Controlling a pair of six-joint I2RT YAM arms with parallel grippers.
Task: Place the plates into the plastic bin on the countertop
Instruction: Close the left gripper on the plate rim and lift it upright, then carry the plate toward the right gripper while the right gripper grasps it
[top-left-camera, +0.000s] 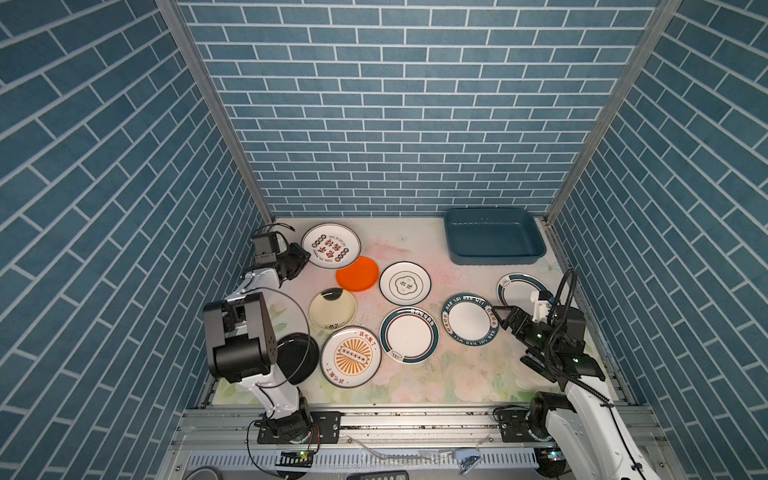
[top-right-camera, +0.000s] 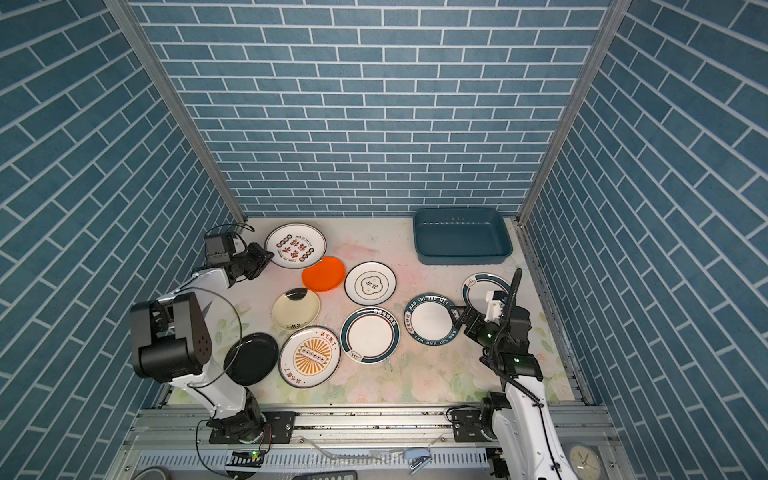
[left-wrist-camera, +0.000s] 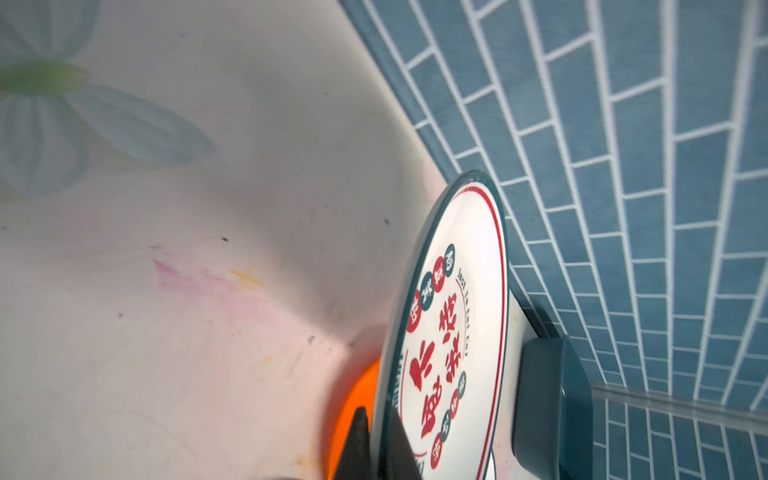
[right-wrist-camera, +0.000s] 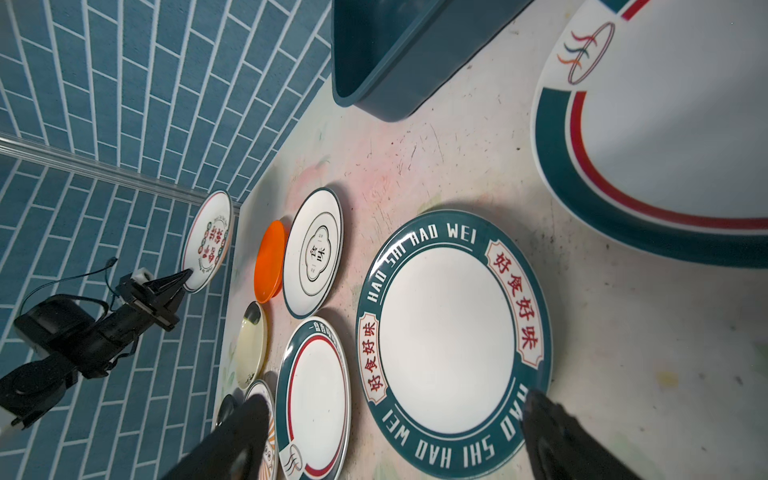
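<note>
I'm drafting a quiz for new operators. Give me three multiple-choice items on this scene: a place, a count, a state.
1. Where does the plastic bin stand? A) near left corner B) far right corner C) centre
2. How many plates lie in it? A) none B) two C) five
3. The left gripper is: A) open above the bin B) shut on the red-lettered plate C) out of sight
Key: 1 B, it sits by the back wall, right side; 2 A, its floor is bare; 3 B, its fingers clamp that plate's rim.
</note>
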